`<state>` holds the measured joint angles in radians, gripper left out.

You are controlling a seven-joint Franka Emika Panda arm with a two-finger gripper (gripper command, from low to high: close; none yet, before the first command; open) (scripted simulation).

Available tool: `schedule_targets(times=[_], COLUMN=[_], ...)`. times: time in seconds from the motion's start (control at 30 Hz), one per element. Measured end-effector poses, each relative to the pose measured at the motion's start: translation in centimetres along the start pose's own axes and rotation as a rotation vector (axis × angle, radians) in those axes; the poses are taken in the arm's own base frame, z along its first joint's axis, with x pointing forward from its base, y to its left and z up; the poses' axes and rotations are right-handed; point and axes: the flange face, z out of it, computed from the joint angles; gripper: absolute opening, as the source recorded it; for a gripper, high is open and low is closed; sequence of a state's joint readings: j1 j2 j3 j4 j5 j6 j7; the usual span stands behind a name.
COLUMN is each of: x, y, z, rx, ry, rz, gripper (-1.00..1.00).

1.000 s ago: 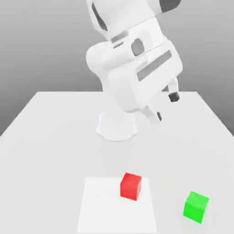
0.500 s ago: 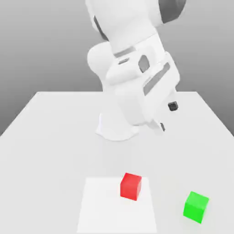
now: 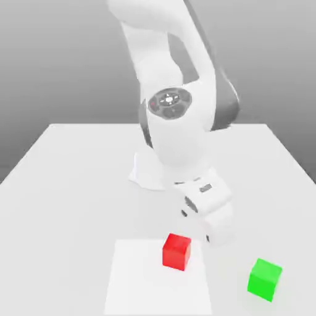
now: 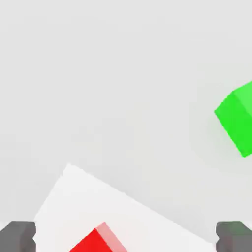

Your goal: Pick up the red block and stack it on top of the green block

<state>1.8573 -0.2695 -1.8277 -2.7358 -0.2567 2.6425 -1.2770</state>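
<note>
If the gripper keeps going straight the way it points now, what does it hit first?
Probably the small bright red cube, which lies between the open gripper's fingertips in the hand view. Depth is unclear; it may land on the white mat beside it.

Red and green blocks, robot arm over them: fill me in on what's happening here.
A white robot arm is working toward stacking the red block on the green block. Its hand is open and empty, hanging above the table near the red block, with nothing grasped yet. The red block sits on a lighter square patch; the green block stands apart from it, toward the exterior view's right. Both rest on the table, unstacked.
</note>
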Motion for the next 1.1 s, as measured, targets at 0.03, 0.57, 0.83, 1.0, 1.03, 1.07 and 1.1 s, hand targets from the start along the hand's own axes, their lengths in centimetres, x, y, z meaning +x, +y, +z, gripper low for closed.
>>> schedule_targets(times=[0.03, 0.57, 0.83, 1.0, 1.03, 1.07, 1.1], x=[-0.3, -3.0, -2.7, -1.9, -1.9, -1.9, -1.9], y=[-0.3, -1.1, -0.8, -0.2, -0.2, -0.2, -0.2], z=[0.3, 3.1, 5.3, 5.3, 5.3, 5.3, 5.3], rx=[-0.016, -0.053, -0.068, -0.116, -0.116, -0.115, -0.115], ry=[-0.031, -0.186, -0.174, -0.163, -0.163, -0.163, -0.164], rz=[-0.087, -0.412, -0.423, -0.437, -0.437, -0.437, -0.437], gripper=[0.0, 0.0, 0.0, -1.0, -1.0, -1.0, -1.0])
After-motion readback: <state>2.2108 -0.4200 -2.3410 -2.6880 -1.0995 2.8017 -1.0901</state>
